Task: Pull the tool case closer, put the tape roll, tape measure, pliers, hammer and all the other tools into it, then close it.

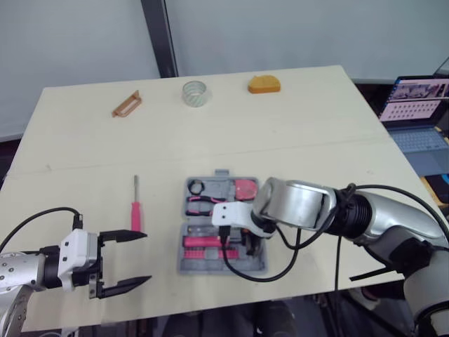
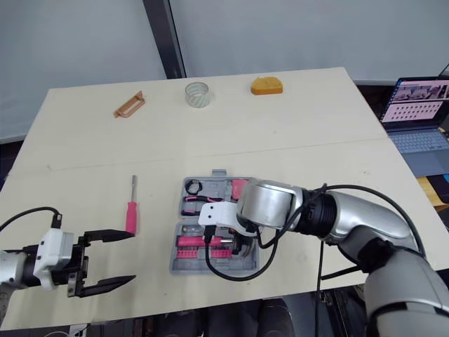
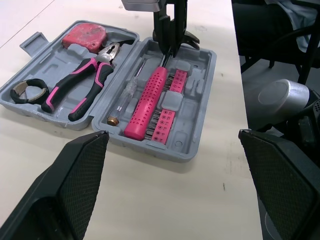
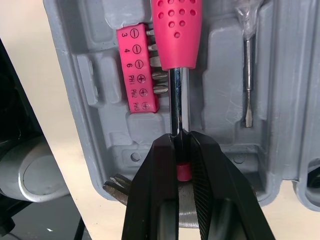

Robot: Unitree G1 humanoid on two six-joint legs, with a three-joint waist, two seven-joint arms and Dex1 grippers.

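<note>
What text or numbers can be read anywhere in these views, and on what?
"3", "4", "6": on the pink plastic bit holder in the grey plastic tool case, beside circled minus signs.
"PH", three times, beside circled plus signs on the same holder; the small digit after each is too small to be sure of.
Laptop screen: text too small to read.
The pink-handled hammer, gripped by the right hand, bears no text.

Not much else here: a pale wood table [image 1: 316,119], an open laptop [image 1: 421,140] off its right edge, screen lit, and a dark post [image 1: 158,35] at the far side.
</note>
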